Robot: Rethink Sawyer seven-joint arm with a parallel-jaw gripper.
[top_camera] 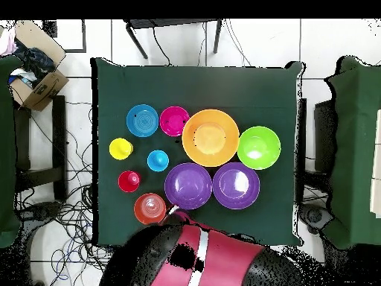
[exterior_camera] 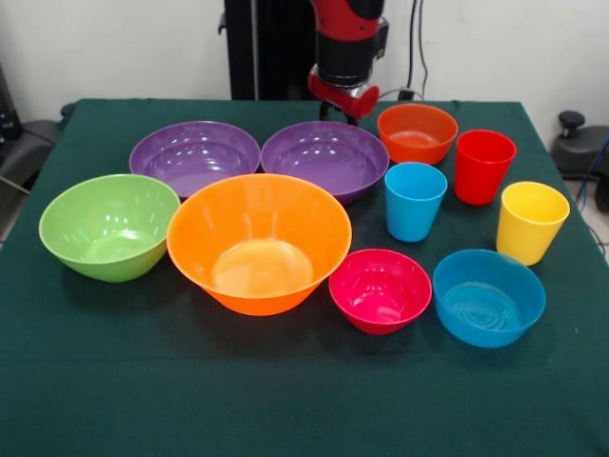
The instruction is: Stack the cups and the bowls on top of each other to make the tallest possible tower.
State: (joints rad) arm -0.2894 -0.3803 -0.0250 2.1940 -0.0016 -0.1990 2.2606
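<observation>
No stacking is seen yet: all cups and bowls stand singly and upright on the desk (exterior_camera: 114, 400). The large orange bowl (exterior_camera: 259, 243) sits centre front, with the lime green bowl (exterior_camera: 108, 227) just beside it. The two purple bowls (exterior_camera: 195, 155) (exterior_camera: 325, 158) lie behind, touching or nearly so. The small pink-red bowl (exterior_camera: 381, 289) and small blue bowl (exterior_camera: 489, 296) stand at the front. The blue cup (exterior_camera: 415, 200), red cup (exterior_camera: 483, 166) and yellow cup (exterior_camera: 530, 222) are grouped behind them, and the small orange bowl (exterior_camera: 417, 132) is at the far edge.

Step judged to be the very start, first pick not yet made. The pincer (exterior_camera: 343, 107) hangs at the desk's far edge, between the second purple bowl and the small orange bowl, holding nothing as far as can be seen; its opening cannot be told from either view.

The next move is judged to call for a base to be chosen, likely the large orange bowl, and a rim grasp on a smaller piece.

The desk is covered with dark green cloth. A pale tiled floor with loose cables (top_camera: 71, 212) surrounds it; a cardboard box (top_camera: 37, 67) lies at one corner, and other green-covered furniture stands at the sides.
</observation>
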